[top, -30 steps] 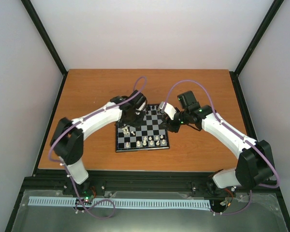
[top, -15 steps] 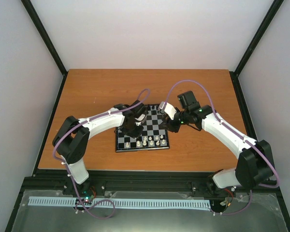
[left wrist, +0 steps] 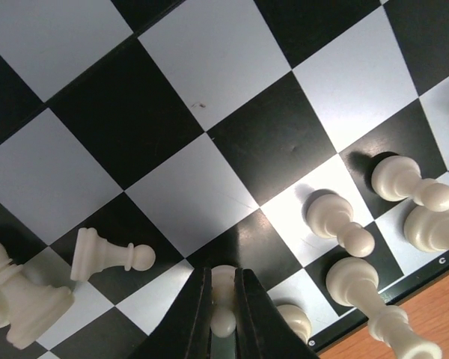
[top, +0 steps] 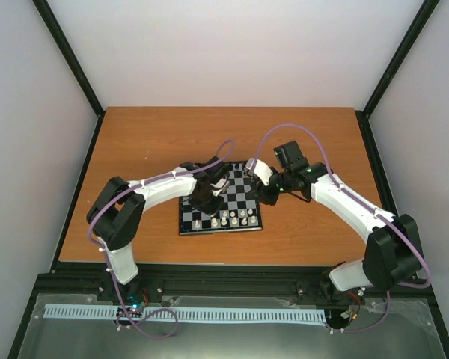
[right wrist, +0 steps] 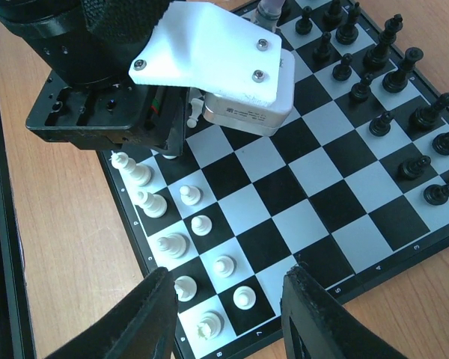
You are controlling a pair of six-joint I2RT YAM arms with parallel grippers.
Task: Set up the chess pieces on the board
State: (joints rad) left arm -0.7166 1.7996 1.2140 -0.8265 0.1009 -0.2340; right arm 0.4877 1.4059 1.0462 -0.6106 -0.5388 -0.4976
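The board [top: 239,196] lies mid-table. Cream-white chess pieces [top: 234,218] stand along its near edge and black ones [right wrist: 389,67] stand in two rows at the far side. My left gripper [top: 207,198] is low over the board's near-left part. In the left wrist view it [left wrist: 223,275] is shut on a white pawn [left wrist: 224,323] just above a black square. A white pawn [left wrist: 108,258] lies on its side to the left. My right gripper [right wrist: 228,273] is open and empty above the board's right edge.
Upright white pieces [left wrist: 337,217] stand close to the right of my left fingers. The left arm's wrist block [right wrist: 172,67] hangs over the white side in the right wrist view. Bare wooden table [top: 157,142] surrounds the board.
My left gripper has moved a little nearward over the board's left part and now covers the fallen white pieces seen before. The right arm has not moved.
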